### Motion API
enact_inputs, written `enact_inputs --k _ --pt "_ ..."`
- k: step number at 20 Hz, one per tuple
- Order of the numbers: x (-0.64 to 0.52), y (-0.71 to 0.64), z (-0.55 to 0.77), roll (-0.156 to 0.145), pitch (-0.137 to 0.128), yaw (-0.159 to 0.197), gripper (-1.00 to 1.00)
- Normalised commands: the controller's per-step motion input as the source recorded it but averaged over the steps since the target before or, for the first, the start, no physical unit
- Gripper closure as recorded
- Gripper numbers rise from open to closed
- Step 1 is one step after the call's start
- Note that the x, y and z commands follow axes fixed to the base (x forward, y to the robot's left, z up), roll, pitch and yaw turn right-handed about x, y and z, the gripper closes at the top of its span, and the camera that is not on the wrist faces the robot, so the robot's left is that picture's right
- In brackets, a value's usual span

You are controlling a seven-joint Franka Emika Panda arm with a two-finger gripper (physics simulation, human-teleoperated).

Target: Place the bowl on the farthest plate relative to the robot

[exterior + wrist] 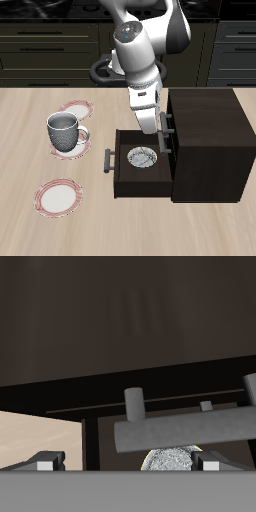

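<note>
While above open drawer, gripper released; bowl inside, no writing.

The bowl lies in the cabinet's pulled-out drawer. Beside the drawer, a mug stands on one plate, another plate farther back, and a third plate nearest the table's front edge.
</note>
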Motion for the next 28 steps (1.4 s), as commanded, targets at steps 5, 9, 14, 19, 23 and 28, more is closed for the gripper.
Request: enact_inputs --k 5,9,14,19,23,28 --pt "-0.23 -0.02 -0.19 0.019 0.061 -0.014 -1.0" --pt "0.06 -0.22 -0.07 -0.024 -0.024 -0.009 -1.0" --pt "-0.11 -0.19 -0.13 -0.016 0.011 -0.005 -1.0" --pt "0.0 -0.24 0.02 -0.024 -0.015 -0.026 -1.0" --pt "0.21 -0.21 0.04 -0.032 -0.013 -0.012 -1.0" --pt "0.08 -0.06 -0.02 -0.014 0.007 -0.01 -1.0"
